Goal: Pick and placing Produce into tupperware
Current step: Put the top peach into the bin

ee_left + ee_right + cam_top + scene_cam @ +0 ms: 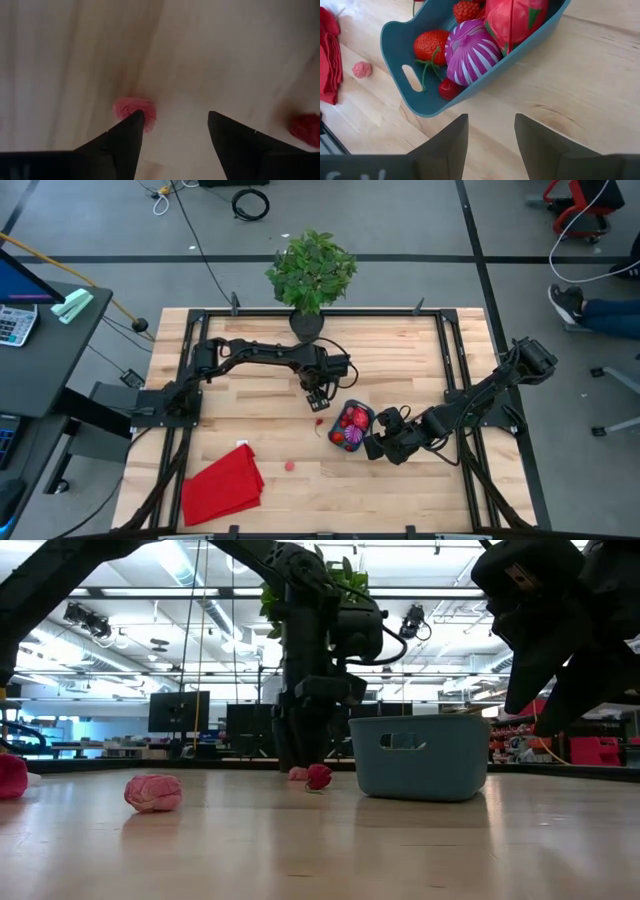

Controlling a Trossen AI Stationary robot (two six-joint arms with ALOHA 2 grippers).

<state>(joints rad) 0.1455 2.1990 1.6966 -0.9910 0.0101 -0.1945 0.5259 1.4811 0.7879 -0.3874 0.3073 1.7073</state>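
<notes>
Left arm reaches across the far half of the table, elbow bent, wrist tipped straight down, and the left gripper sits low over the wood just left of the tub. Its fingers are spread with nothing between them; a pink piece lies on the board by one fingertip, apparently touching it, though the blur makes that hard to call. A red piece rests just beside it, near the tub.

Right arm stretches in from the right edge, folded low, the right gripper parked at the tub's near right corner. Its fingers are parted and hold nothing, hovering above bare wood.

The tub holds a strawberry, a striped purple piece, a raspberry and a big red fruit. One more pink piece lies alone near the front, beside the red cloth.
</notes>
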